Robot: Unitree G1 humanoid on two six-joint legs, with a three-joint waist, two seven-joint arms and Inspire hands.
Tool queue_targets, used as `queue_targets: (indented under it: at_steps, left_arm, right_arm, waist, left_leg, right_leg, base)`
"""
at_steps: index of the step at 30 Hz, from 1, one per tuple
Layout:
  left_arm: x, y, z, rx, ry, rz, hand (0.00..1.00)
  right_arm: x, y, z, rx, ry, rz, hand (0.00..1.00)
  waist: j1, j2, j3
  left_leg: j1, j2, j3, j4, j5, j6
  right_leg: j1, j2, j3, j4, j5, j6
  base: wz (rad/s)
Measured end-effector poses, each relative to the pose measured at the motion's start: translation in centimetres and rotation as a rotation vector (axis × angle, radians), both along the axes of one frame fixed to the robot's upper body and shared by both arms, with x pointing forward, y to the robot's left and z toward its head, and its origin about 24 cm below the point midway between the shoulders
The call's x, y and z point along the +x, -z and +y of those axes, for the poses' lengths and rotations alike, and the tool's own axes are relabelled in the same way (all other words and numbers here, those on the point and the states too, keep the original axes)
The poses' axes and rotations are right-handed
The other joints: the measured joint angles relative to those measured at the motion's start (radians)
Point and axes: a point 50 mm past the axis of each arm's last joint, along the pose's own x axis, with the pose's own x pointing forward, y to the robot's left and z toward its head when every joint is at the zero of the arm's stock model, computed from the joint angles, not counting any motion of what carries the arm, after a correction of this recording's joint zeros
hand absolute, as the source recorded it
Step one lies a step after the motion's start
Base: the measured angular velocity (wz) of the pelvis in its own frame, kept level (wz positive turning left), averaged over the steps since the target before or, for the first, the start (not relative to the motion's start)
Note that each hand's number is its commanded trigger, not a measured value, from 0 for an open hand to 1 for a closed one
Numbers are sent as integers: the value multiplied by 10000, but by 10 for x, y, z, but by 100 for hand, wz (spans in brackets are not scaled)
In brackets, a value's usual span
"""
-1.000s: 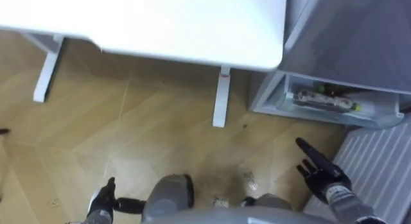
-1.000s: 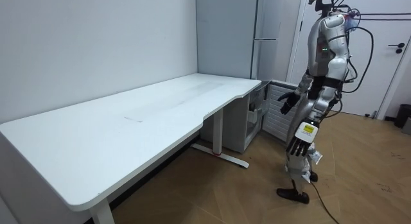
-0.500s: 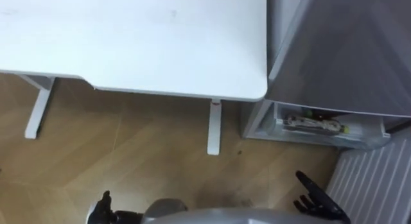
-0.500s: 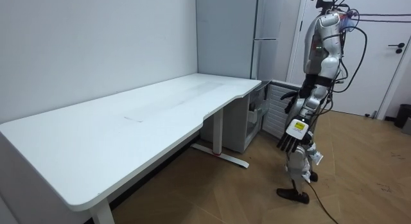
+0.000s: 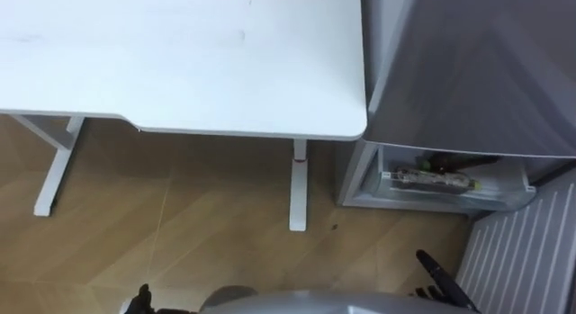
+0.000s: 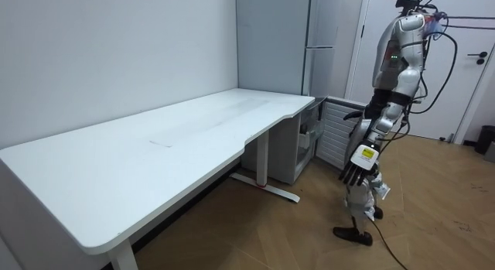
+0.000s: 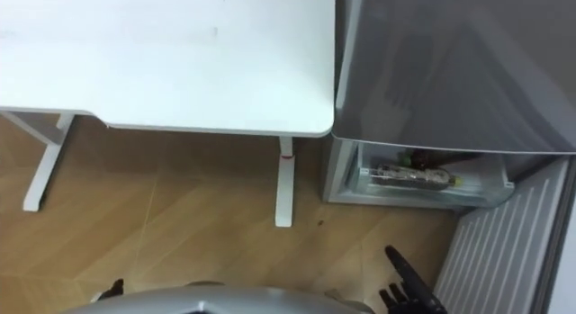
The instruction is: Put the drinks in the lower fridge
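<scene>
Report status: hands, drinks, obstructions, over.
Left hand open, empty. Right hand open, empty. Drinks lying in open lower fridge. Nothing blocking it.

The right hand (image 5: pixel 443 282) and left hand (image 5: pixel 140 303) are black, and the floor (image 5: pixel 180 224) around them is tan wood in a herringbone pattern. Ahead of the left hand the desk (image 5: pixel 180 53) is plain white with a small red mark on its leg. Ahead of the right hand the fridge (image 5: pixel 468 62) is flat grey, its lower drawer (image 5: pixel 364 174) is pale, the drinks (image 5: pixel 436 179) in it show pale with green and dark patches, and the panel (image 5: pixel 526 251) just right of that hand is white with fine parallel ribs.
</scene>
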Motion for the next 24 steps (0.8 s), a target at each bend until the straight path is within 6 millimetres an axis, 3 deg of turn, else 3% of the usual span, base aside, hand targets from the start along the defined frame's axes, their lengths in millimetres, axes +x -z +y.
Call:
queue_targets:
  at_steps: [10,16,24]
  left_arm:
    - [-14,3,-1,-204,33,813,0]
    - [-12,2,1,-89,8,771,0]
    - [-11,3,0,-243,179,853,0]
  right_arm:
    - [-15,0,-4,-19,929,306,0]
    - [-11,0,-4,5,1144,125,0]
    - [1,-1,-6,233,2085,-411,0]
  waist:
    - [-29,171,-23]
    - [-32,112,-8]
    - [-36,261,-16]
  left_leg:
    - [184,101,42,-9,23,-35]
    - [211,114,52,-12,16,-42]
    - [-159,140,10,124,15,-40]
  right_leg:
    - [14,112,176,9,44,-58]
    - [19,128,232,9,49,-67]
    - [-247,152,230,46,64,-92]
  base:
    - [-5]
    - [-2]
    - [0]
